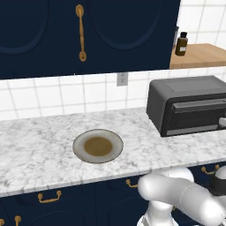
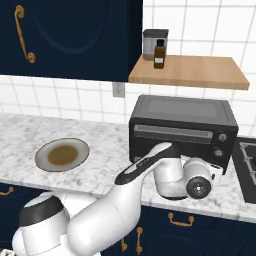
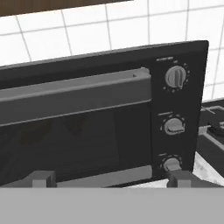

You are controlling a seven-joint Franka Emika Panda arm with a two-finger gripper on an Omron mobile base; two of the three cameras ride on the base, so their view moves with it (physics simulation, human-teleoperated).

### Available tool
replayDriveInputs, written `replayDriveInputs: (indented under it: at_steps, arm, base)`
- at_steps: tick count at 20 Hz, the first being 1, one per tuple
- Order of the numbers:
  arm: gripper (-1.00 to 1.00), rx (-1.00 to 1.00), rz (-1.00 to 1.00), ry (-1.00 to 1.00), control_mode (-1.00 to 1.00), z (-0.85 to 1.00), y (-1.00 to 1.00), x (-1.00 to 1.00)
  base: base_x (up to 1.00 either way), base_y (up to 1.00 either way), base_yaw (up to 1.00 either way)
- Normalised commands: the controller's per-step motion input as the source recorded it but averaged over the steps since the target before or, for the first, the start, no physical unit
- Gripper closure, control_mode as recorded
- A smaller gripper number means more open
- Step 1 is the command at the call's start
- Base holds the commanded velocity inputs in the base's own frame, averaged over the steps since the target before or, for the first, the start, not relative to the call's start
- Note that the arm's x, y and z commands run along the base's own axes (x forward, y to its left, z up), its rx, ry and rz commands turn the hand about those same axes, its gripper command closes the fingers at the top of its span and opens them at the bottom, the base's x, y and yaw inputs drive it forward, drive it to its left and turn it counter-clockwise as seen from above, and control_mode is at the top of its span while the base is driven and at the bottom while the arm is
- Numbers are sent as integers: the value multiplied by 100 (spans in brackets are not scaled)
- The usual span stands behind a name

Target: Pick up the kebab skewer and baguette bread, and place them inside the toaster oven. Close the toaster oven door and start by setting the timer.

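The dark grey toaster oven (image 1: 190,103) (image 2: 182,112) (image 3: 87,65) stands on the marble counter against the tiled wall. The toaster oven door (image 3: 78,135) is shut, its grey bar handle (image 3: 74,94) running along the top. Down the oven's right side sit three knobs, top (image 3: 176,76), middle (image 3: 174,125) and bottom (image 3: 171,164). My gripper (image 3: 111,179) is open right in front of the lower door, and its right fingertip (image 3: 181,178) sits just below the bottom knob. The kebab skewer and baguette bread are out of view. The plate (image 1: 78,148) (image 2: 42,150) left of the oven is bare.
A wooden shelf (image 2: 200,72) above the oven carries a brown bottle (image 1: 181,44) (image 2: 159,55) and a grey canister (image 2: 151,44). A stovetop (image 2: 247,160) adjoins the oven on the right. Navy cabinets hang above the plate.
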Motion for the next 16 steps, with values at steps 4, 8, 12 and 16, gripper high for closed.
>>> replayDriveInputs:
  at_steps: [4,8,12,16]
  arm:
    - [-100,0,0,-16,-100,0,-86,0]
    - [-100,0,0,-18,-100,1,-68,0]
    - [-100,-1,0,-13,-100,1,-48,0]
    - [-100,-1,0,-13,-100,0,-1,17]
  base:
    - [0,0,0]
    - [0,0,0]
    - [0,0,0]
    - [0,0,0]
